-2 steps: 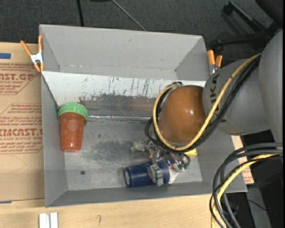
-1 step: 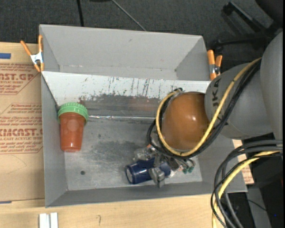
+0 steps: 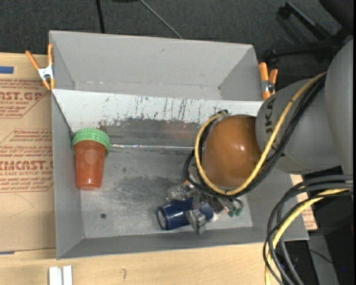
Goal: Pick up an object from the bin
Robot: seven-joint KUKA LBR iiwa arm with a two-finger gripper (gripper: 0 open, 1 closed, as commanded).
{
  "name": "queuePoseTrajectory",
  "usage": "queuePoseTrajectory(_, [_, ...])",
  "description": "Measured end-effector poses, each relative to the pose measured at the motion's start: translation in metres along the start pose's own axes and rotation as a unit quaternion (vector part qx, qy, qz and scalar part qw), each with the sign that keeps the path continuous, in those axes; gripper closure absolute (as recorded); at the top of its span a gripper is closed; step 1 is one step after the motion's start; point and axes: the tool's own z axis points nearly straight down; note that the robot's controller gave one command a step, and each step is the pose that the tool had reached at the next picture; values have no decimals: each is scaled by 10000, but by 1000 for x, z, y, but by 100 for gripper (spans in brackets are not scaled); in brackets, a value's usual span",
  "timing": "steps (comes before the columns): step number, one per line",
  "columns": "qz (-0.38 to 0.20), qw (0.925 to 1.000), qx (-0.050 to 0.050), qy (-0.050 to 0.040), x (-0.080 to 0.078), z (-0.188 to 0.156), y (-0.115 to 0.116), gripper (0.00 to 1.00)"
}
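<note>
A small dark blue cylinder [image 3: 173,214] lies on its side near the bin's front wall, right of the middle. My gripper [image 3: 197,205] is down at the bin floor right over the blue cylinder's right end, touching or almost touching it. An orange translucent bottle with a green screw cap [image 3: 89,158] lies at the bin's left side, cap toward the back, far from the gripper.
The arm comes in from the right, and its orange dome and yellow-black cables hang over the bin's right half and hide the floor beneath. The bin's front wall is just below the blue cylinder. Bare scuffed floor lies between the bottle and the cylinder.
</note>
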Motion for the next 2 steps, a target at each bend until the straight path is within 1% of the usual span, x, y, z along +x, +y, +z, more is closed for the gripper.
queuePoseTrajectory(1, [31, 10000, 26, -13, -14, -21, 13, 100])
queuePoseTrajectory(2, [67, 10000, 30, -27, -22, -27, 19, 100])
